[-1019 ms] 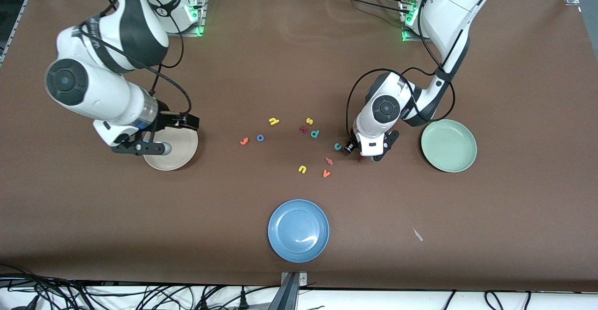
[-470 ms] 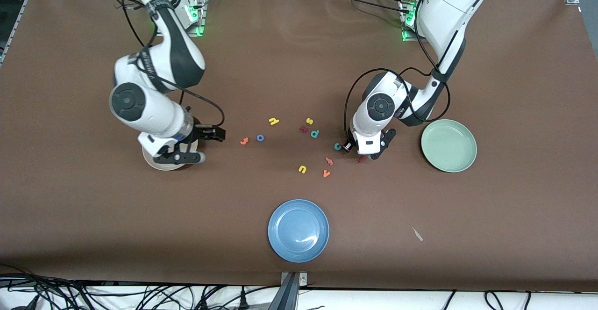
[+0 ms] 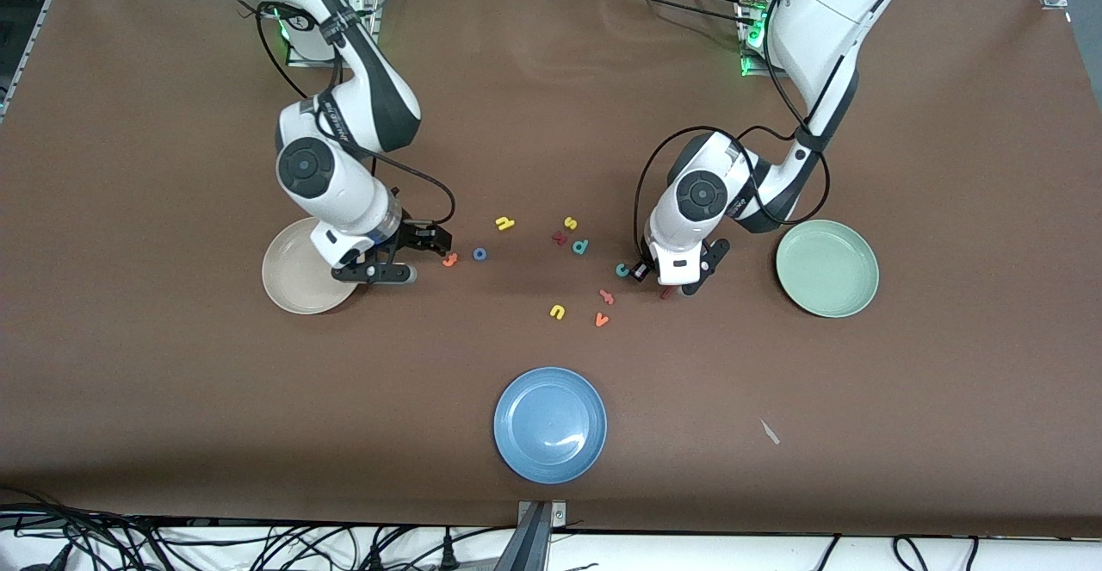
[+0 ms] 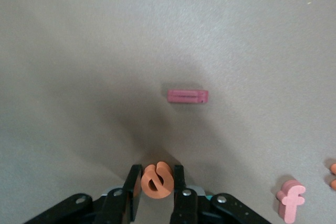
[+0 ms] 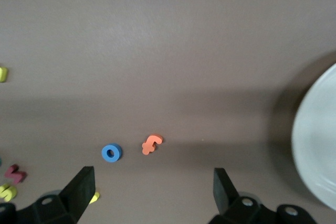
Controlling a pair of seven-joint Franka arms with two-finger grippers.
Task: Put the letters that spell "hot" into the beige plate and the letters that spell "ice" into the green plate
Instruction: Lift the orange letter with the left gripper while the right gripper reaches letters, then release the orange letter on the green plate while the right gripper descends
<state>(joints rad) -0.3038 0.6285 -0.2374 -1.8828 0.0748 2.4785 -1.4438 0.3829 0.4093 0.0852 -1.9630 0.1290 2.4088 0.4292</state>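
Observation:
In the left wrist view my left gripper (image 4: 157,174) is shut on the orange e (image 4: 157,181), low over the table. The dark red i (image 4: 188,96) lies just ahead of it. From the front, my left gripper (image 3: 676,282) covers the e, between the teal c (image 3: 622,269) and the green plate (image 3: 826,269). My right gripper (image 3: 422,257) hangs wide open beside the beige plate (image 3: 297,282), close to the orange t (image 3: 449,259) and blue o (image 3: 479,254). The yellow h (image 3: 505,223) lies farther from the camera. Both plates are empty.
A blue plate (image 3: 549,425) stands near the front edge. Loose letters lie mid-table: yellow u (image 3: 558,312), orange v (image 3: 601,320), a salmon letter (image 3: 607,297), teal d (image 3: 580,246), yellow s (image 3: 569,223), a wider dark red letter (image 3: 560,238).
My right arm has swung from over the beige plate toward the t and o, its gripper still open. My left gripper's fingers have closed in on the orange e.

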